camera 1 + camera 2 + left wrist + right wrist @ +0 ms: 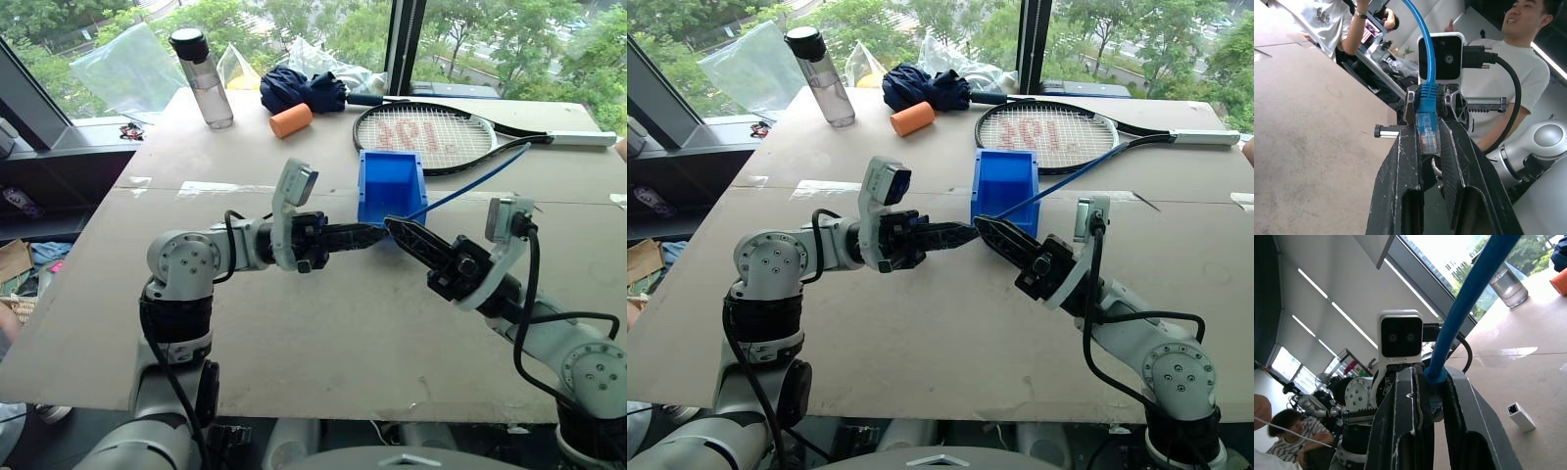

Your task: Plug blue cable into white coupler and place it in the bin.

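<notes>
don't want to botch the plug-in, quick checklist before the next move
1. left gripper shut on the plug of the blue cable: ok
2. right gripper shut on the cable: ok
3. white coupler in a grip: not ok, it lies loose on the table
4. plug seated in the coupler: not ok
5. bin upright, top open: ok
</notes>
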You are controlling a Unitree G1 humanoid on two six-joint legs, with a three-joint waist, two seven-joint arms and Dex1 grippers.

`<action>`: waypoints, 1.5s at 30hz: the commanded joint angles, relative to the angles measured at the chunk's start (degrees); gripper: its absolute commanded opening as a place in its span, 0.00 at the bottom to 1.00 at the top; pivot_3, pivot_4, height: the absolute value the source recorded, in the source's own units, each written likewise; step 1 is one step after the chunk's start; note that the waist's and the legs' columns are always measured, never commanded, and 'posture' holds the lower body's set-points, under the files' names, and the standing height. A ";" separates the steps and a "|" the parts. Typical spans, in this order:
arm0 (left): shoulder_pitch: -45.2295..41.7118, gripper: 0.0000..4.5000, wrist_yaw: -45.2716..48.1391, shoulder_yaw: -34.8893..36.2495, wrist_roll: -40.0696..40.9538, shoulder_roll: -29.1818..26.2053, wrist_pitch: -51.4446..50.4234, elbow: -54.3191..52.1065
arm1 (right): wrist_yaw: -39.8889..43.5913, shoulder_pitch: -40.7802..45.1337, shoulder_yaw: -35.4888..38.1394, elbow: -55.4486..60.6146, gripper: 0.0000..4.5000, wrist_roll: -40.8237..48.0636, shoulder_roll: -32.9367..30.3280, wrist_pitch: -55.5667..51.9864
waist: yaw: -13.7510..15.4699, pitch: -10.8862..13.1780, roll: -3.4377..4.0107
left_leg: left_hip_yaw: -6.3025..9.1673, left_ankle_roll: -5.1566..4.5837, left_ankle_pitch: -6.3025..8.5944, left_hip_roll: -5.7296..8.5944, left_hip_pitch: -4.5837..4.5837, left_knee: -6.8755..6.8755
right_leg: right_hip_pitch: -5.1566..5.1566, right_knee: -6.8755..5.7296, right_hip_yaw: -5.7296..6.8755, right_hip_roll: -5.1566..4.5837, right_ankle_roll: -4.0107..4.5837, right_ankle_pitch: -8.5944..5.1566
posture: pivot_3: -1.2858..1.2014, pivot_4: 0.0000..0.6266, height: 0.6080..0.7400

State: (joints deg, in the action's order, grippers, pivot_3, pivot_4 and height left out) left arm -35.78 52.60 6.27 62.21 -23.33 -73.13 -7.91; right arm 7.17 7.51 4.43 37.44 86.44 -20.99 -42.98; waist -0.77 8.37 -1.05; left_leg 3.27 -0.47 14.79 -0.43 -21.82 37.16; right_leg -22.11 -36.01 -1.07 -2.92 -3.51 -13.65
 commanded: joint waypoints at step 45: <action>8.73 0.12 15.91 -22.02 -50.63 -6.26 64.73 17.26 | 9.72 8.13 -13.68 -1.37 0.00 -29.52 -12.80 2.29 | 1.12 0.00 -0.03 | -0.46 0.00 0.00 0.06 -0.07 -0.16 | -0.21 0.12 -0.29 -0.13 0.19 -0.08 | 0.52 0.24 1.00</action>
State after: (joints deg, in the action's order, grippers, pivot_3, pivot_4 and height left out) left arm -25.51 64.56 -13.41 12.73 -29.10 -10.94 10.75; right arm 13.78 14.09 -6.87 36.91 62.33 -32.94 -40.40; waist 0.35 8.37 -1.07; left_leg 2.70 -0.47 14.79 -0.36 -21.91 37.03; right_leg -22.31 -35.89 -1.33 -3.04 -3.28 -13.75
